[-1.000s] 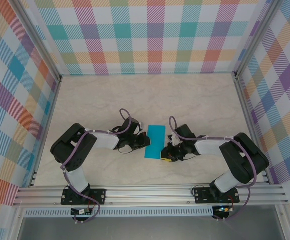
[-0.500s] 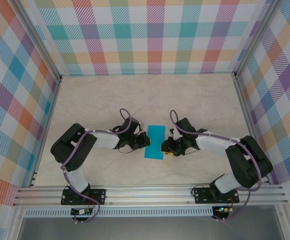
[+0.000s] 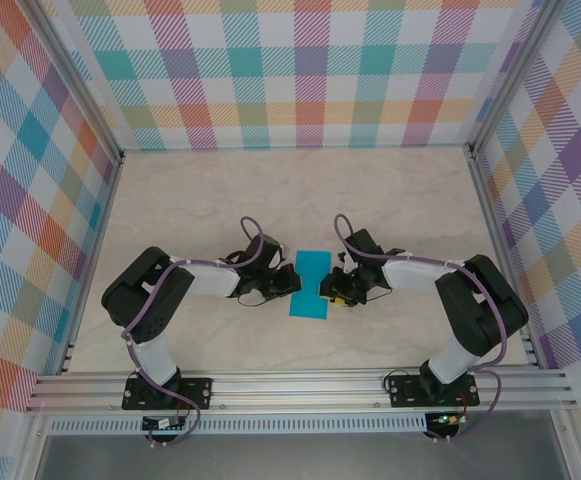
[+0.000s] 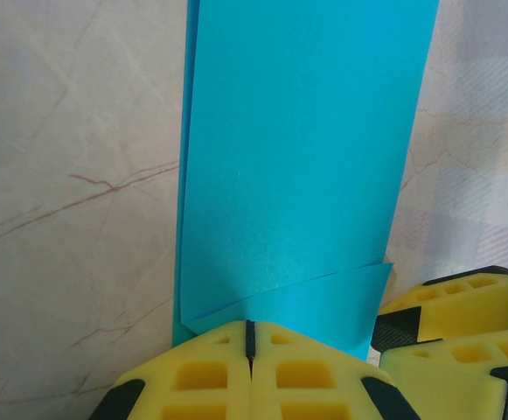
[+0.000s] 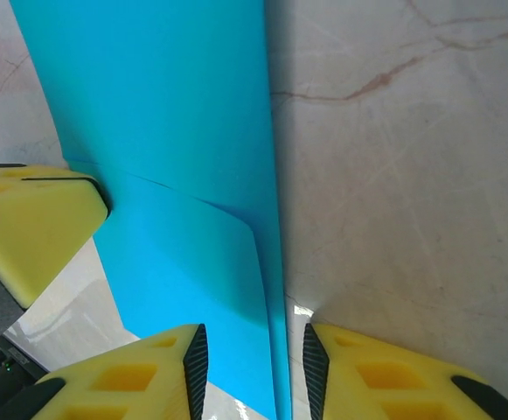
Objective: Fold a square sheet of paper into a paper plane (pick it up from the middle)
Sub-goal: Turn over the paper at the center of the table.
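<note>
The square sheet of paper (image 3: pixel 310 283) is teal-blue and lies folded into a narrow rectangle on the table between my two grippers. In the left wrist view the sheet (image 4: pixel 297 157) stretches away from my left gripper (image 4: pixel 250 337). That gripper is shut, and its yellow tips rest at the sheet's near edge, where the two layers splay slightly. My left gripper (image 3: pixel 292 282) sits at the sheet's left side. My right gripper (image 3: pixel 328 290) is at its right side. In the right wrist view the right gripper (image 5: pixel 255 359) is open, with the sheet's (image 5: pixel 175 131) long edge running between its fingers.
The marble-patterned table (image 3: pixel 300 190) is walled by plaid panels at the back and sides. An aluminium rail (image 3: pixel 300 385) runs along the near edge by the arm bases. Each wrist view catches the other gripper's yellow fingers (image 4: pixel 455 306) (image 5: pixel 35 219) close beside the sheet.
My right gripper has moved left and slightly away from the bases, closing in on the sheet's right edge. The left gripper and the sheet have stayed put.
</note>
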